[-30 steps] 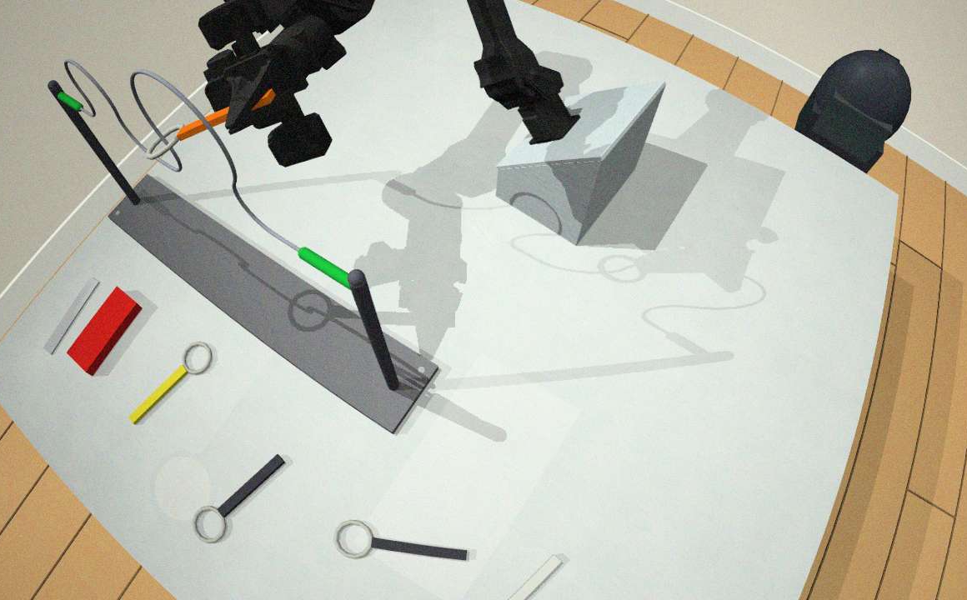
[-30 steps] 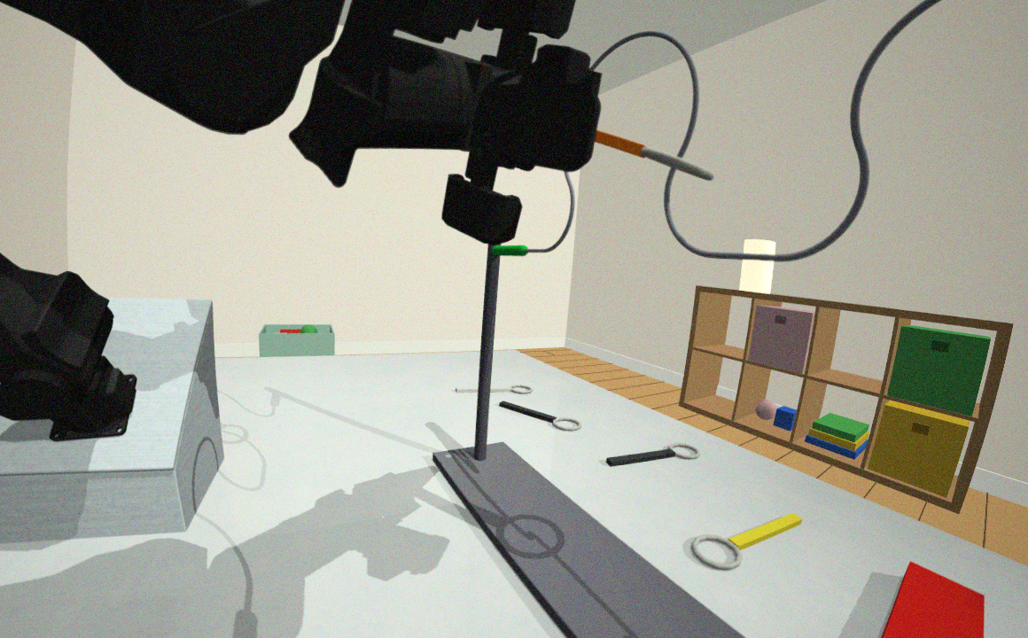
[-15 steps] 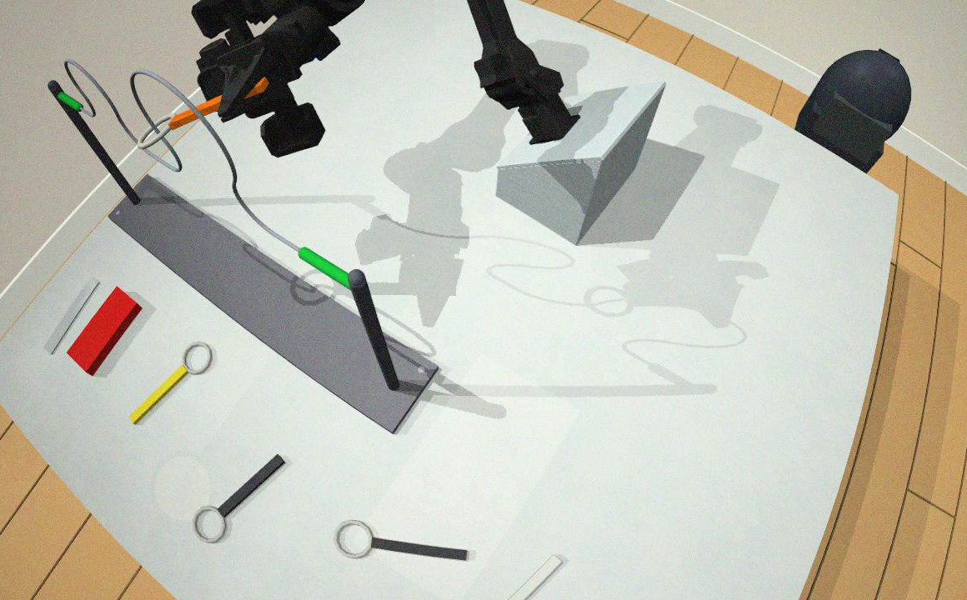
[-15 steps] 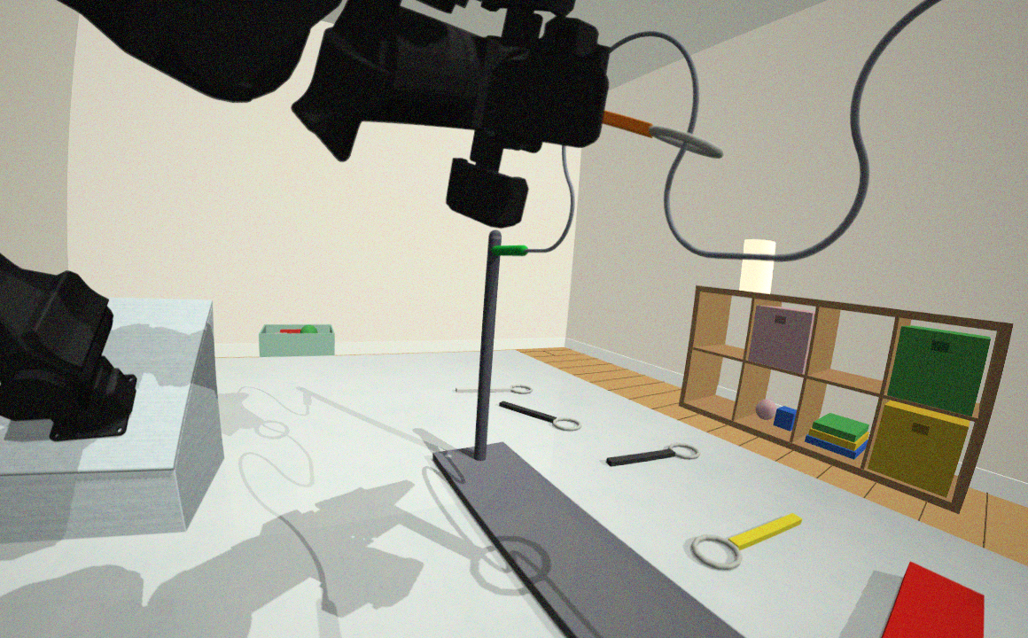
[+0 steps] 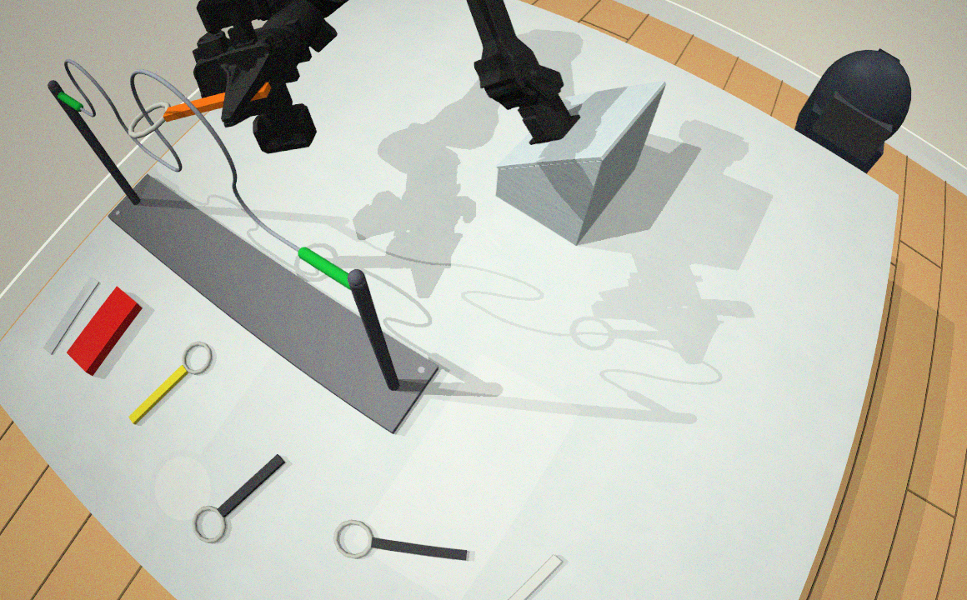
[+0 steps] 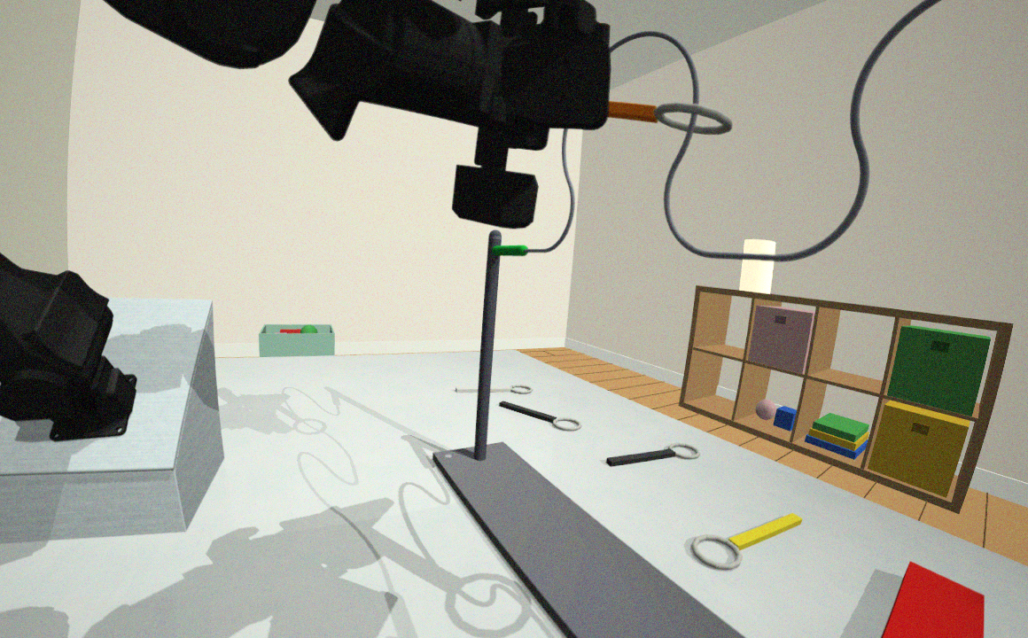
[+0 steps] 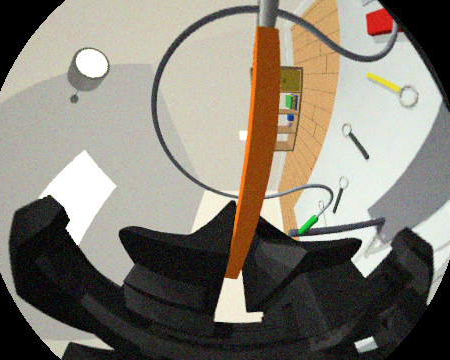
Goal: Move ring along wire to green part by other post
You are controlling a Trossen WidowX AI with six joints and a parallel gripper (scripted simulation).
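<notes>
The gripper (image 5: 239, 102) (image 6: 593, 103) (image 7: 242, 230) is shut on the orange handle (image 5: 196, 107) (image 6: 633, 111) (image 7: 262, 125) in mid-air. The ring (image 5: 131, 132) (image 6: 728, 122) is around the thin grey wire (image 5: 234, 175) (image 6: 854, 119) (image 7: 154, 100) on a steep part of its middle loops, nearly flat in the exterior view. Whether it touches the wire cannot be told. One green part (image 5: 325, 267) (image 6: 510, 250) (image 7: 308, 225) is at the near post (image 5: 373, 328) (image 6: 487, 341) (image 7: 345, 229). The other green part (image 5: 69, 101) is at the far post (image 5: 102, 149). The ring itself is only partly in the wrist view.
The posts stand on a grey base (image 5: 248, 283) (image 6: 517, 508). The arm's base (image 5: 524, 82) sits on a slanted block (image 5: 547, 182) (image 6: 66, 500). A red block (image 5: 102, 328), a yellow-handled ring (image 5: 158, 395) and black-handled rings (image 5: 252, 485) (image 5: 419, 549) lie on the table.
</notes>
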